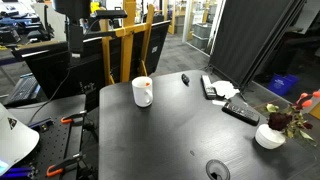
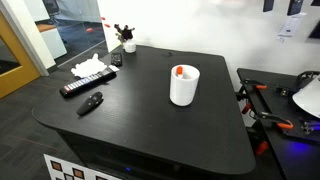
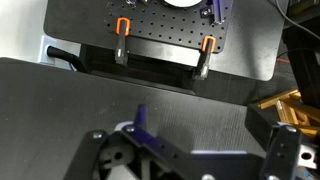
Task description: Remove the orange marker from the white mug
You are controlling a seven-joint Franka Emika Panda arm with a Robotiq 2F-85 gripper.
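1. Marker [image 1: 146, 87]: orange, slim. It stands inside the mug, leaning on the wall, with its top showing at the rim. Both exterior views show it.
2. Mug [image 1: 142, 92]: plain white, upright on the tabletop [image 1: 170, 130], near one edge and well apart from the other items.
3. Tool [image 3: 190, 152]: seen in the wrist view, at the bottom of the frame. It is released, its two dark fingers [image 3: 285, 150] stand well apart and nothing is between them. It touches neither marker nor mug.
4. Clicker [image 1: 185, 79]: small, black, lying flat on the tabletop, between the mug and the remotes.
5. Remotes: one long black remote [image 2: 88, 84] lies beside the tissue, and a shorter black one [image 2: 92, 102] lies near it, closer to the tabletop edge.
6. Tissue [image 2: 90, 68]: white, crumpled, near the far corner in an exterior view.
7. Bowl [image 1: 270, 136]: low, white, holding dark red flowers, at a tabletop corner.
8. Clamps [image 3: 123, 27]: two, orange-tipped, on a perforated plate beyond the tabletop edge in the wrist view.
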